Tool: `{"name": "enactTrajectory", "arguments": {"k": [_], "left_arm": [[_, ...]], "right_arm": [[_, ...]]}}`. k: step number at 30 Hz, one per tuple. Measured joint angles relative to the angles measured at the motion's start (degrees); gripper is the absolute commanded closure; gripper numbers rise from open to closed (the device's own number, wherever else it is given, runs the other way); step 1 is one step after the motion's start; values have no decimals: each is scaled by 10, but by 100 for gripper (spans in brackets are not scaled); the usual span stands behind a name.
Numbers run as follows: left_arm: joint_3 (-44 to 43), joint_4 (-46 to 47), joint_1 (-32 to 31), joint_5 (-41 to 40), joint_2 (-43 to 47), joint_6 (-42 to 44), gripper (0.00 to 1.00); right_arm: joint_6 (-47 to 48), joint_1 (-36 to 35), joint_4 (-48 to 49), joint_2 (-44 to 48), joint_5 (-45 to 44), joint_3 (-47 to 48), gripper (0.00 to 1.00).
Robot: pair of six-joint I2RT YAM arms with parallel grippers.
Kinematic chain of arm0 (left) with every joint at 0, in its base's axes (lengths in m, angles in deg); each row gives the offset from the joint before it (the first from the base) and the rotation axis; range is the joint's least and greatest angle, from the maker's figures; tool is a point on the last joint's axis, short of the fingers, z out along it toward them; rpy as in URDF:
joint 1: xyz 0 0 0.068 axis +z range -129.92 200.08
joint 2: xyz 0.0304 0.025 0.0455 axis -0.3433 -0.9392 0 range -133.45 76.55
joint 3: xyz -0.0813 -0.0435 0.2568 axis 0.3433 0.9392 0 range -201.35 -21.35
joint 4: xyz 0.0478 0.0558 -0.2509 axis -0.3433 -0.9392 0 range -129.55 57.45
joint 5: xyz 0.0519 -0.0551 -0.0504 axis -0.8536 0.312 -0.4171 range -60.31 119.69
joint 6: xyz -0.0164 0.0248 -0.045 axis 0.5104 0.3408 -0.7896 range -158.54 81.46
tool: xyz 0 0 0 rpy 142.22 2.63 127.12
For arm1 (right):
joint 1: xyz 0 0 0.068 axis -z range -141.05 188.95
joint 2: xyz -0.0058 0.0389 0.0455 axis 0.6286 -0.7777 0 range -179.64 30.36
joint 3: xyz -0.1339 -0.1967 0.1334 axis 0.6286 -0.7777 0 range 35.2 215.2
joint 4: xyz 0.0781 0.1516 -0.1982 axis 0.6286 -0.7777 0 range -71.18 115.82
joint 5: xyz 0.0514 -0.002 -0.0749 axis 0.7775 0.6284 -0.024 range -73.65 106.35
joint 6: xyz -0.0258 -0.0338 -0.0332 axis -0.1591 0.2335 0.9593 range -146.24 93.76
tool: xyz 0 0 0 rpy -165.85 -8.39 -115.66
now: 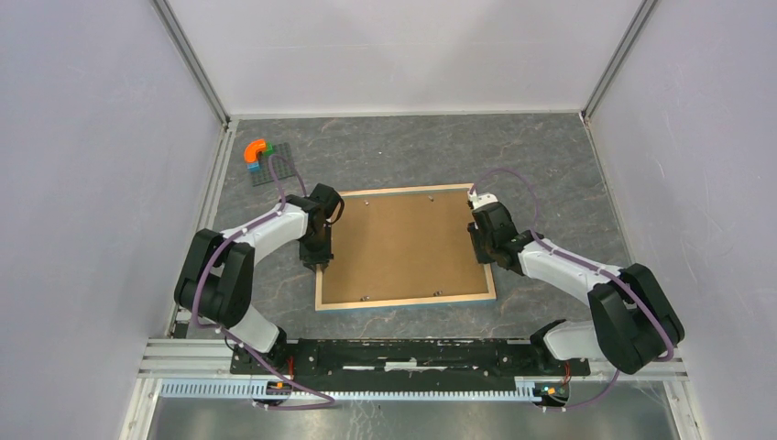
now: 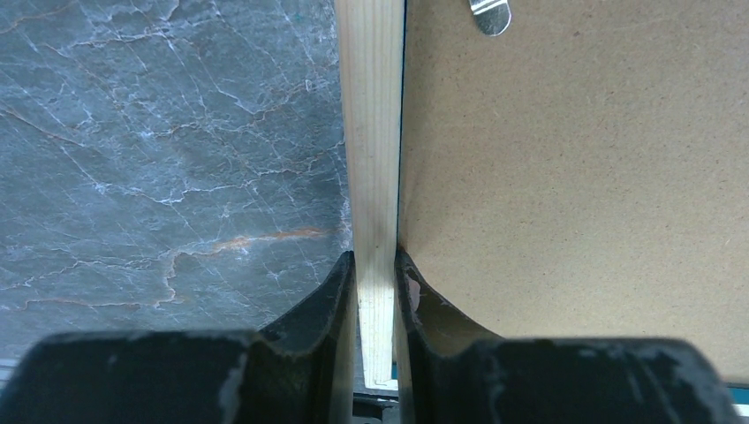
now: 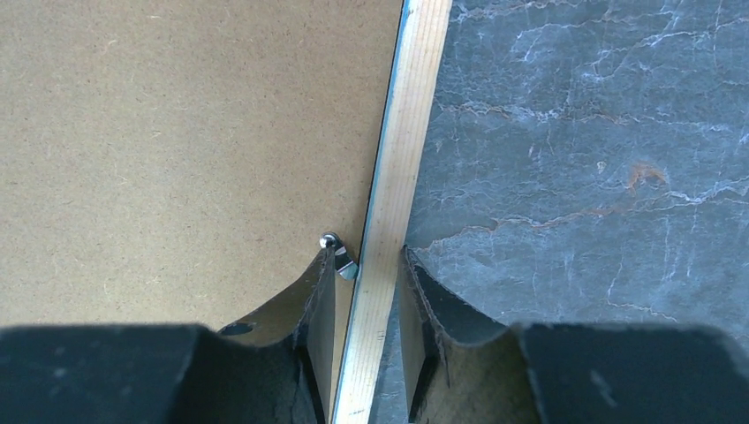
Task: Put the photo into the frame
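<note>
Thin, stiff and light by the look, probably glazed, so fragile; best lifted level by opposite wood rails, not by the board. Lying back-up at mid-table: the frame (image 2: 372, 132), pale wood rim, blue edge, brown backing board (image 1: 403, 243) under metal clips (image 3: 343, 261). Left gripper (image 2: 376, 291) clenched on the left rail; right gripper (image 3: 368, 258) astride the right rail, not gripping it

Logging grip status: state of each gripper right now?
Left gripper: closed on the frame, left rail.
Right gripper: straddles the right rail; not closed on it.
</note>
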Motion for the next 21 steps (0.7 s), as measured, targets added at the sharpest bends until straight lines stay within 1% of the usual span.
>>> {"name": "enactTrajectory", "arguments": {"k": [1,3,6,8,10,13,14,21], "left_arm": [[0,0,0,0,0,0,94],[0,0,0,0,0,0,94],[0,0,0,-1,0,0,95],[0,0,0,-1,0,0,95],[0,0,-1,-2,0,0,95],[0,0,-1,-1,0,0,95],[0,0,-1,-1,0,0,95],[-7,-7,-1,0,-7,0,96]], "right_arm": [[0,1,0,0,2,0,58],[4,2,2,1,7,0,59],[16,6,5,1,14,0,66],[19,13,6,1,20,-2,75],[21,19,8,3,26,-3,86],[25,26,19,8,39,-11,98],[27,27,23,10,42,-15,100],[40,33,49,23,62,-35,100]]}}
